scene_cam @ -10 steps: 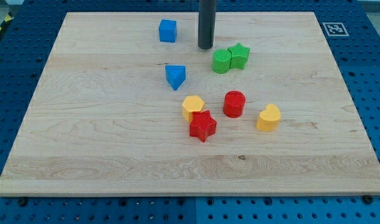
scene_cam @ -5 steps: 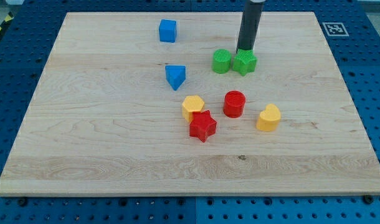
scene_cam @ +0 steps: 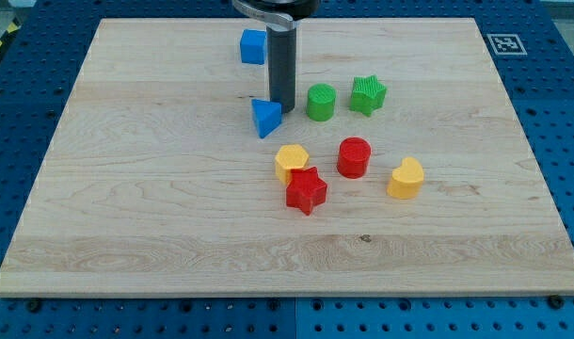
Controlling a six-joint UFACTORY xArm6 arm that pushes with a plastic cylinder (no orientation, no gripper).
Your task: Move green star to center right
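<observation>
Green star-shaped block [scene_cam: 368, 94] sits in the upper-right part of the pale wooden board [scene_cam: 127, 207], well apart from my tip. No hand here, so nothing to spread or pinch w/: the arm ends in a straight dark rod [scene_cam: 282, 66], standing upright, coming down from a grey collar at the view's top edge. My tip [scene_cam: 283, 105] is down on the board, right at the upper-right corner of the blue triangular block [scene_cam: 265, 117]; touching or just beside, can't tell which.

Working outward from the tip: the blue cube-like block [scene_cam: 254, 46] is above it, partly behind the rod on the view's left side. To the tip's right, near but not touching, stands the green cylinder block [scene_cam: 320, 102]; the green star is just beyond that cylinder, w/ a clear gap between the two. Below the tip sits a cluster: yellow hexagon-ish block [scene_cam: 291, 162] touching the red star-shaped block [scene_cam: 306, 190] under it, red cylinder block [scene_cam: 354, 157] to their right, then a yellow rounded block [scene_cam: 406, 178], shape hard to make out, furthest right. Board rests on a blue perforated table [scene_cam: 569, 113]; a small black-and-white marker tag [scene_cam: 505, 43] lies beside the board's top-right corner.
</observation>
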